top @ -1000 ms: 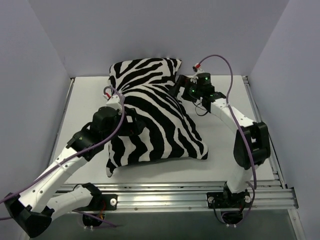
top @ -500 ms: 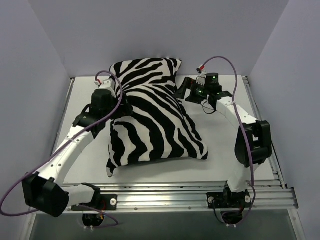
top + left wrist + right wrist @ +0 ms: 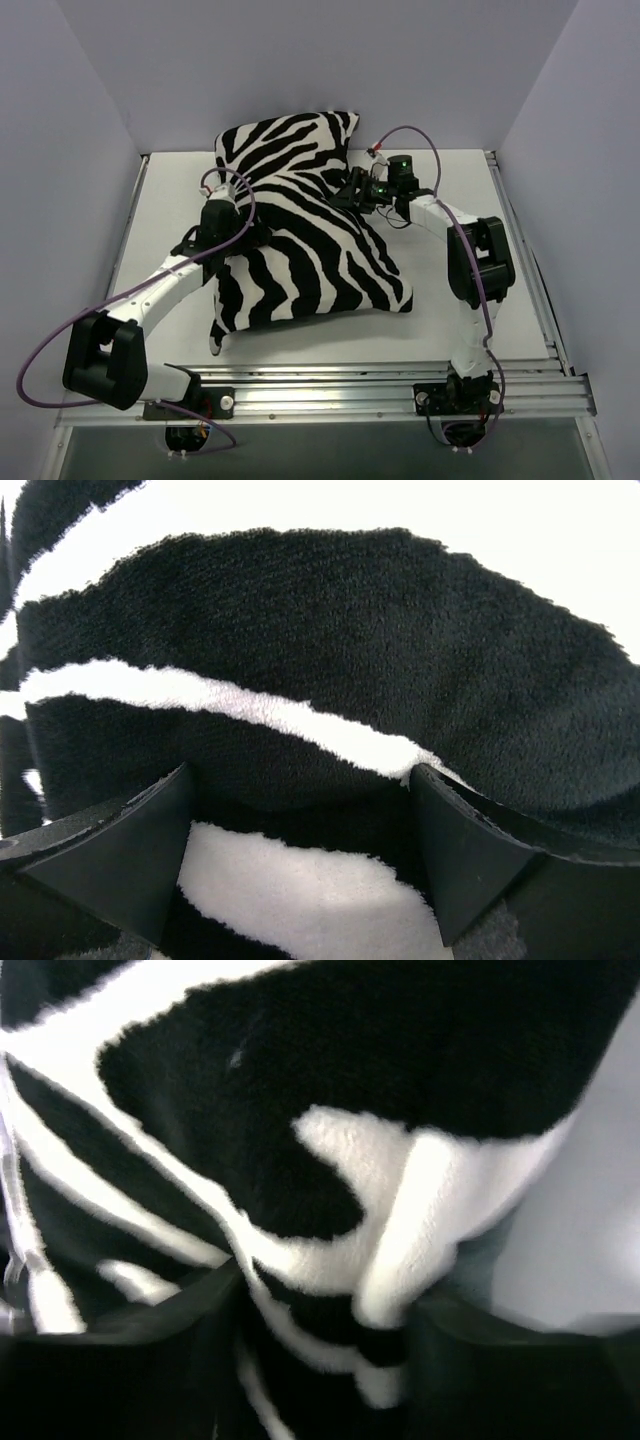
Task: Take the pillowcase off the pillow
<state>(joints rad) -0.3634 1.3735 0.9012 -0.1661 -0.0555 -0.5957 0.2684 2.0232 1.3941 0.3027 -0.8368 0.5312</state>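
The pillowcase (image 3: 300, 235), zebra-striped black and white, lies plump in the middle of the table, and the pillow is hidden inside it. My left gripper (image 3: 248, 236) presses against its left edge. In the left wrist view it (image 3: 300, 865) stands open, jaws wide apart, with striped pile (image 3: 320, 710) filling the gap between the fingers (image 3: 130, 860). My right gripper (image 3: 352, 192) is at the pillowcase's upper right edge. The right wrist view shows it (image 3: 330, 1330) closing on a bunched fold of the striped cloth (image 3: 400, 1230), with grey table beyond the fold.
The white table (image 3: 165, 200) is walled in at the back and on both sides. An aluminium rail (image 3: 340, 385) with both arm bases runs along the near edge. Purple cables (image 3: 430, 150) loop over each arm.
The left arm came down at the left edge of the pillowcase, still open. The right gripper moved left onto the right edge and is closing on a fold of cloth.
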